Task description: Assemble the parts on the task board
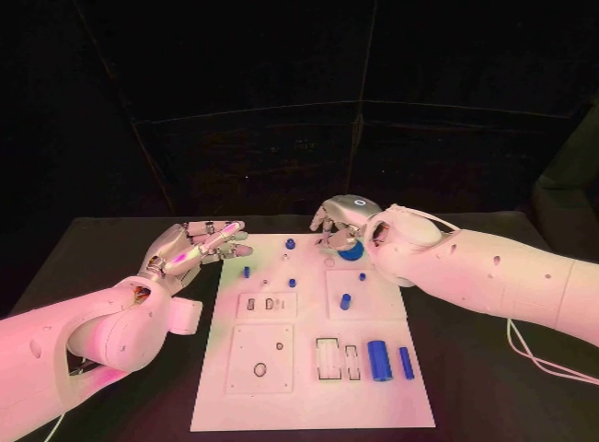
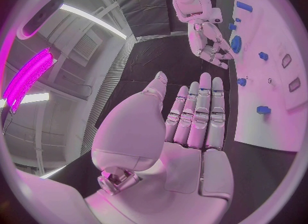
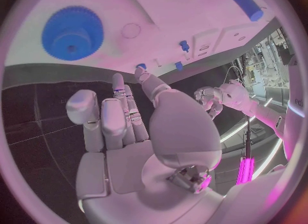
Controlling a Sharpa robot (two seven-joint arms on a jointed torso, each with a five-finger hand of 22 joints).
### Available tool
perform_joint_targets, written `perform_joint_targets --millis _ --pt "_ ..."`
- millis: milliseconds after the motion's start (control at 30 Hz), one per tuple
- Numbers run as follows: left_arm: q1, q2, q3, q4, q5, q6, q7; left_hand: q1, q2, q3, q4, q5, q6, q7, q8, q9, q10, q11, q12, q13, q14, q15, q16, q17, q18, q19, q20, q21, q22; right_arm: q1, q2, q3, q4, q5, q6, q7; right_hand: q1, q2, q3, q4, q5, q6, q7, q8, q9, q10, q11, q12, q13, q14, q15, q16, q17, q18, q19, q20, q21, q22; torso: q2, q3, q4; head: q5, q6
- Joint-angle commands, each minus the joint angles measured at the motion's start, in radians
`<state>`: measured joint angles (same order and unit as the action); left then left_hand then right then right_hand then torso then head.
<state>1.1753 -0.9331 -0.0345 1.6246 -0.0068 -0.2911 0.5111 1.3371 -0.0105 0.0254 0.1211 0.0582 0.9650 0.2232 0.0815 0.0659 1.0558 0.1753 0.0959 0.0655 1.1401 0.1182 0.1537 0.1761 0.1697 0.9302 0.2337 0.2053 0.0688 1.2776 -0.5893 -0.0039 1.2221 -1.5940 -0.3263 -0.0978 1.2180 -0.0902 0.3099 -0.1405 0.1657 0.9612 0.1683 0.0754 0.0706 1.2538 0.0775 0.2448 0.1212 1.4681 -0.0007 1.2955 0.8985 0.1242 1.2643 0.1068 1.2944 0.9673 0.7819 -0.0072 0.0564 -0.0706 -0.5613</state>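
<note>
The white task board [image 1: 313, 368] lies in the middle of the black counter [image 1: 485, 387]. Small blue parts sit on it. A round blue gear [image 1: 351, 250] lies flat near the far right corner of the board. A thick blue cylinder [image 1: 377, 359] and a thinner blue rod [image 1: 406, 363] lie side by side near the front right. A short blue peg [image 1: 346, 300] lies in the middle of the right side. A few tiny blue pegs [image 1: 247, 272] stand closer to the left side.

The right hand [image 1: 341, 221] hangs over the far right corner of the board, just above the gear. Its fingers are bent a little and apart, and it holds nothing. In the right wrist view the gear [image 3: 72, 33] sits on the board past the fingertips [image 3: 118, 80], not touching them.

The left hand [image 1: 193, 247] floats just beside the left edge of the board, near the far end. Its fingers [image 2: 199, 111] are straight and close together, and it holds nothing.
</note>
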Motion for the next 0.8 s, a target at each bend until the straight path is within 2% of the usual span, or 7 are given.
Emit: perform_joint_targets --millis 33,133,167,200,400,533,800 --pt "0.002 0.000 0.001 -0.001 -0.005 0.021 0.004 -0.006 0.005 -0.001 -0.006 -0.003 -0.002 0.005 -0.004 -0.001 -0.006 -0.003 -0.003 -0.001 0.000 0.005 -0.005 0.001 0.015 0.004 0.004 -0.005 -0.001 0.010 -0.046 0.001 0.031 0.178 0.009 -0.028 -0.015 -0.038 -0.070 0.029 0.025 -0.018 -0.027 -0.007 -0.003 0.076 -0.023 0.106 0.081 0.014 -0.027 0.026 0.041 -0.009 0.024 -0.025 0.020 0.030 -0.002 0.0009 -0.0062 -0.001 0.002" --pt "0.002 0.000 0.001 -0.003 -0.005 0.023 0.004 -0.006 0.005 0.000 -0.007 -0.003 -0.002 0.005 -0.004 -0.001 -0.005 -0.003 -0.003 -0.001 0.000 0.005 -0.005 0.001 0.015 0.004 0.004 -0.006 -0.001 0.014 -0.091 0.001 0.050 0.228 0.051 -0.045 -0.022 -0.046 -0.148 0.071 0.031 -0.041 -0.029 -0.008 -0.003 0.103 -0.027 0.245 0.204 0.028 -0.027 0.071 0.131 -0.027 0.064 -0.031 0.059 0.105 -0.003 0.0018 -0.0094 0.000 0.004" --pt "0.002 0.000 0.001 -0.003 -0.005 0.024 0.004 -0.006 0.005 0.000 -0.007 -0.003 -0.002 0.005 -0.004 -0.001 -0.005 -0.003 -0.003 -0.001 0.000 0.005 -0.005 0.001 0.015 0.004 0.004 -0.006 -0.001 0.015 -0.103 0.001 0.053 0.237 0.062 -0.052 0.021 -0.019 -0.216 0.112 0.045 -0.056 -0.039 -0.003 -0.001 0.071 -0.029 0.449 0.416 0.032 -0.025 0.096 0.165 -0.036 0.076 -0.022 0.077 0.131 -0.002 0.0022 -0.0085 -0.001 0.004" --pt "0.002 0.000 0.001 -0.004 -0.005 0.024 0.004 -0.006 0.005 0.000 -0.007 -0.003 -0.002 0.005 -0.004 -0.001 -0.005 -0.003 -0.003 -0.001 0.000 0.005 -0.005 0.001 0.015 0.004 0.004 -0.006 -0.001 0.016 -0.112 0.001 0.056 0.244 0.073 -0.059 0.030 -0.021 -0.246 0.132 0.035 -0.056 -0.026 0.001 0.000 0.048 -0.021 0.555 0.545 0.032 -0.021 0.109 0.199 -0.034 0.084 -0.027 0.087 0.153 -0.003 0.0022 -0.0088 -0.001 0.004" --pt "0.001 0.002 0.000 -0.006 -0.005 0.027 0.003 -0.006 0.006 0.000 -0.007 -0.003 0.000 0.004 -0.003 -0.001 -0.004 -0.004 -0.003 -0.001 0.000 0.005 -0.006 0.002 0.015 0.004 0.004 -0.006 -0.001 0.017 -0.135 0.000 0.050 0.236 0.131 -0.091 0.076 -0.022 -0.301 0.197 0.037 -0.061 -0.013 0.006 -0.001 0.101 -0.013 0.904 0.943 0.046 -0.012 0.160 0.317 -0.044 0.107 -0.015 0.118 0.210 -0.001 0.0020 -0.0048 -0.008 0.005" --pt "0.001 0.004 0.000 -0.008 -0.005 0.030 0.002 -0.006 0.007 -0.001 -0.008 -0.003 0.000 0.004 -0.003 -0.001 -0.003 -0.004 -0.003 0.000 0.000 0.005 -0.006 0.002 0.015 0.004 0.005 -0.007 -0.002 0.017 -0.133 0.000 0.045 0.212 0.156 -0.109 0.094 -0.021 -0.316 0.231 0.039 -0.061 -0.009 0.010 -0.001 0.129 -0.008 1.007 1.067 0.052 -0.008 0.181 0.369 -0.048 0.116 -0.009 0.129 0.231 -0.001 0.0022 -0.0045 -0.010 0.003" --pt "0.001 0.005 -0.002 -0.010 -0.005 0.030 0.001 -0.006 0.007 -0.001 -0.008 -0.004 0.000 0.003 -0.003 0.000 -0.003 -0.004 -0.003 0.000 0.000 0.005 -0.007 0.002 0.015 0.004 0.005 -0.007 -0.002 0.017 -0.130 0.000 0.040 0.183 0.200 -0.130 0.112 -0.023 -0.322 0.252 0.051 -0.061 -0.007 0.013 -0.001 0.138 -0.006 1.044 1.116 0.054 -0.005 0.189 0.389 -0.050 0.119 -0.005 0.135 0.241 -0.001 0.0000 -0.0014 -0.013 -0.003"
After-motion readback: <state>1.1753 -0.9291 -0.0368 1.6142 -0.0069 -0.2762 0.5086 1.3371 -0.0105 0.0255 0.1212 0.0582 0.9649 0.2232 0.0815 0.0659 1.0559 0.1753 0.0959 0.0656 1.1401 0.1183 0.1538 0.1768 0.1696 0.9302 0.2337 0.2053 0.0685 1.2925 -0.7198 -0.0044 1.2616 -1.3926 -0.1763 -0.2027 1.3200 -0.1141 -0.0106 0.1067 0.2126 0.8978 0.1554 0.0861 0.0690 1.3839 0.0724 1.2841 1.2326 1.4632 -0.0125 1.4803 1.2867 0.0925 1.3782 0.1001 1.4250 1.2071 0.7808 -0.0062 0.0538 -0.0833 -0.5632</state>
